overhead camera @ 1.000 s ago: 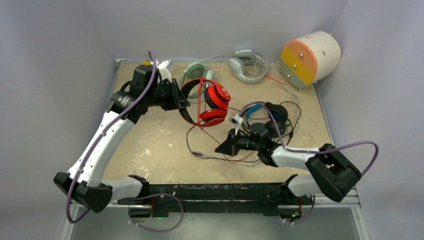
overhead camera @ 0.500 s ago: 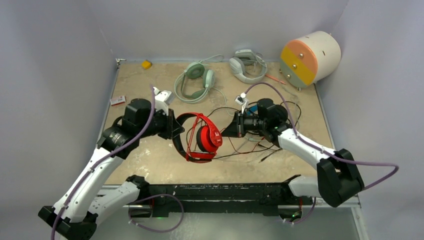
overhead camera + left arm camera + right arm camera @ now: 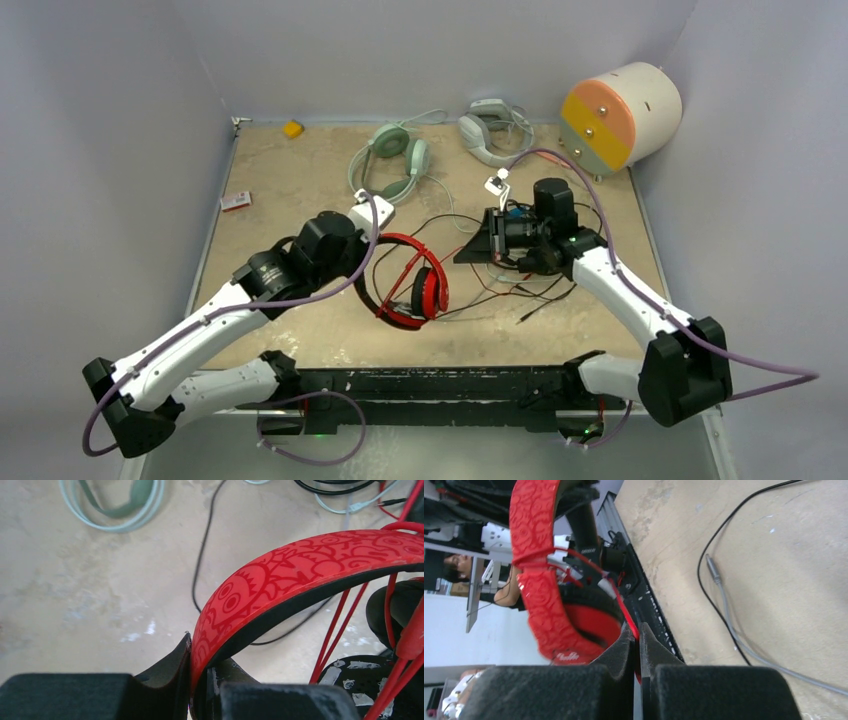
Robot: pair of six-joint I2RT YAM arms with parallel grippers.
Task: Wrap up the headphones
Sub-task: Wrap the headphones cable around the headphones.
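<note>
Beige tabletop [image 3: 300, 180] boxed in by pale lilac walls. Left gripper [image 3: 199, 676] is almost closed, jaws clamped on the headband [image 3: 300, 565] of the red-and-black headphones [image 3: 408, 288]. The band is pinched between the two pads, patterned red face outward, black lining inside. That headset sits near front centre of the table, ear cups low; can't tell whether the cups touch the surface. Right gripper [image 3: 638, 642] is fully closed and pinches the thin red cable [image 3: 628, 621] coming off the headset. It sits to the right of the headset and points left at it, and the cable runs between the two. Red strands also cross the band in the right wrist view. Mint-green headphones [image 3: 390, 160] lie flat at the back of the table, well apart from both grippers. Black-and-blue headphones [image 3: 515, 214] are mostly hidden under the right wrist, only a bit of blue showing. Loose black cables [image 3: 530, 290] sprawl on the table by the right arm. A grey lead with a jack plug [image 3: 713, 570] lies beside one of them. Grey-white headset [image 3: 492, 130] sits at the back, near a cream cylinder [image 3: 620, 115] with an orange-and-yellow face in the back right corner. Small yellow object [image 3: 292, 128] at back left, small red-and-white box [image 3: 236, 201] near the left wall.
</note>
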